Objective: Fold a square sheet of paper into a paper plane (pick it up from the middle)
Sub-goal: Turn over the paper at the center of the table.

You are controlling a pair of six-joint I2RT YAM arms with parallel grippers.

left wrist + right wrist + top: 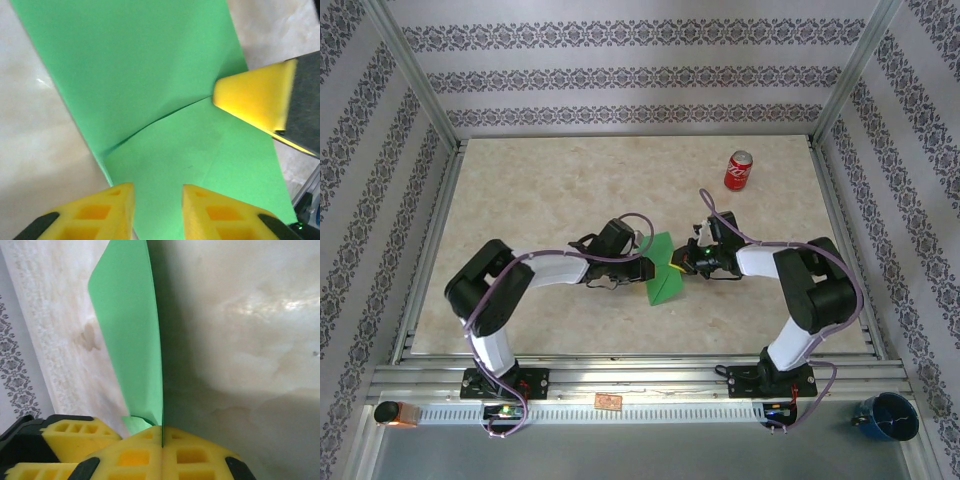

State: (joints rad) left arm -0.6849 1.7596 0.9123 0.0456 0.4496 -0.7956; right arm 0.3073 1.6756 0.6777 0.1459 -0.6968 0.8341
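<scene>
On the table (540, 190), the right gripper (162, 435) clamped the paper (662, 282) at its three o'clock. The left gripper (158, 192) stood parted.

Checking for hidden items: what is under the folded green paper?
Beside the green paper the marble table shows, and the right gripper is shut on one edge. The surface directly beneath the sheet is covered, so I cannot tell.
</scene>
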